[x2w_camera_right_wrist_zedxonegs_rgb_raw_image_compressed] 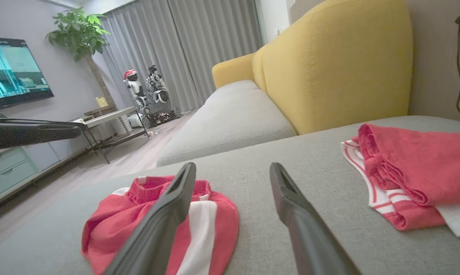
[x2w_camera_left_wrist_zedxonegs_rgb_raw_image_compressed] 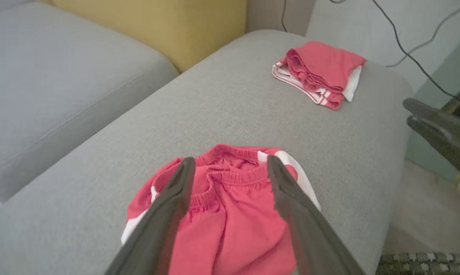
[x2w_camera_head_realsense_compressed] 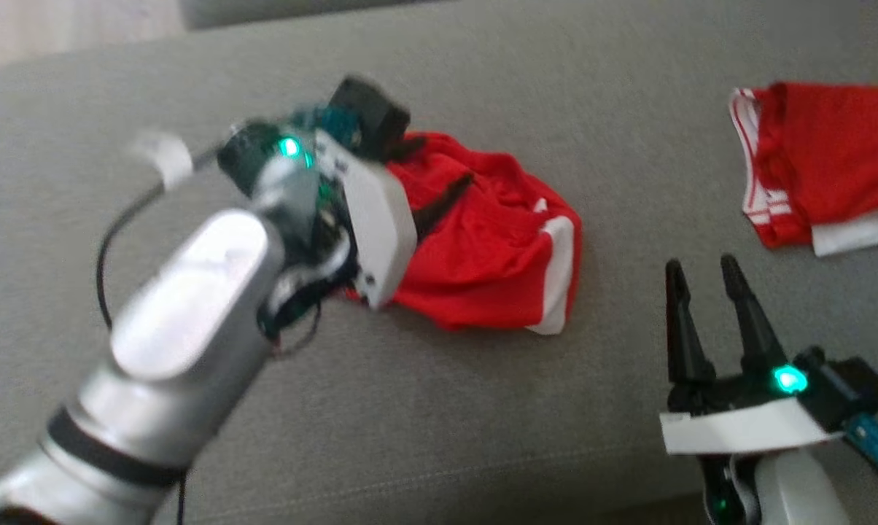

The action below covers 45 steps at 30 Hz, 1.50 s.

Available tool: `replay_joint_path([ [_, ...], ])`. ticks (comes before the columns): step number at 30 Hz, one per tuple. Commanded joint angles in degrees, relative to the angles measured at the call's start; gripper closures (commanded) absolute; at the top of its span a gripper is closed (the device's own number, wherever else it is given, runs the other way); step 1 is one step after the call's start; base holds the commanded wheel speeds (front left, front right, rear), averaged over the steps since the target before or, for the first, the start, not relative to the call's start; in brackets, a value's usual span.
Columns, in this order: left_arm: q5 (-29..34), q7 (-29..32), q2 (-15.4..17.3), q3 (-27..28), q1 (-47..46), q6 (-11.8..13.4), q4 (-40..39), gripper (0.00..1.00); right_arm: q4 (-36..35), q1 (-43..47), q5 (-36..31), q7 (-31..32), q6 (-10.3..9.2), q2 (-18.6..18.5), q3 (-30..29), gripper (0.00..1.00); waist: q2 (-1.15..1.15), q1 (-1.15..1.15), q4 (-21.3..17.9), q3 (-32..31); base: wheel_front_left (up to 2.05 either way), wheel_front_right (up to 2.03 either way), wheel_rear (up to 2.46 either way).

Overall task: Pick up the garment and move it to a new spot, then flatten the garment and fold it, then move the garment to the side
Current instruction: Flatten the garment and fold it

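The garment (x2w_camera_head_realsense_compressed: 497,248) is a crumpled pair of red shorts with white side stripes, lying mid-cushion on the grey sofa (x2w_camera_head_realsense_compressed: 410,423). My left gripper (x2w_camera_head_realsense_compressed: 446,164) hovers over its left part, open, nothing between the fingers. In the left wrist view the garment (x2w_camera_left_wrist_zedxonegs_rgb_raw_image_compressed: 230,214) lies under and between that gripper's (x2w_camera_left_wrist_zedxonegs_rgb_raw_image_compressed: 230,160) spread fingers, waistband facing away. My right gripper (x2w_camera_head_realsense_compressed: 701,264) stands open to the right of the garment, apart from it. Seen from the right wrist, the garment (x2w_camera_right_wrist_zedxonegs_rgb_raw_image_compressed: 107,221) sits low left behind the right gripper's (x2w_camera_right_wrist_zedxonegs_rgb_raw_image_compressed: 233,166) left finger.
A second red and white garment (x2w_camera_head_realsense_compressed: 833,160) lies folded at the cushion's far right (x2w_camera_left_wrist_zedxonegs_rgb_raw_image_compressed: 321,68) (x2w_camera_right_wrist_zedxonegs_rgb_raw_image_compressed: 417,168). A yellow backrest (x2w_camera_right_wrist_zedxonegs_rgb_raw_image_compressed: 329,68) and another grey seat (x2w_camera_left_wrist_zedxonegs_rgb_raw_image_compressed: 62,84) adjoin the cushion. Black cables (x2w_camera_left_wrist_zedxonegs_rgb_raw_image_compressed: 405,46) hang beyond. The cushion's front edge is near my right gripper.
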Motion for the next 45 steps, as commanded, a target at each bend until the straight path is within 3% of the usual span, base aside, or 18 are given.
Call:
replay_joint_path([
  [1, -1.41, 1.04, 2.18, 1.43, -4.1, 0.01, -0.74, 0.0, -2.28, -2.32, 0.82, -0.4, 0.11, -0.13, 1.87, 0.0, 0.0, -0.01, -3.81, 3.94, 0.0, 0.0, 0.0],
  [11, -18.24, 10.93, 1.01, 0.86, -13.79, 0.01, 9.39, 0.0, -4.44, -8.07, 3.41, -0.4, 0.11, -0.13, 4.08, 0.0, 0.0, -0.01, -10.46, 10.97, 0.0, 0.0, 0.0],
  [22, -20.6, 12.95, -0.12, -3.94, -18.62, 0.0, 13.54, 0.0, -4.85, -10.28, 4.87, -0.4, 0.11, -0.13, 4.52, 0.0, 0.0, -0.01, -13.41, 13.22, 0.0, 0.0, 0.0],
  [31, -18.13, 14.58, 3.31, -9.42, -21.53, 0.0, 14.12, 0.0, -5.19, -11.17, 6.05, -0.4, 0.11, -0.13, 5.0, 0.0, 0.0, -0.01, -15.36, 14.29, 0.0, 0.0, 0.0],
  [45, -19.62, 17.67, 4.65, -14.47, -22.63, 0.0, 13.56, 0.0, -5.74, -11.75, 6.71, -0.4, 0.11, -0.13, 4.73, 0.0, 0.0, -0.01, -15.73, 15.25, 0.0, 0.0, 0.0],
])
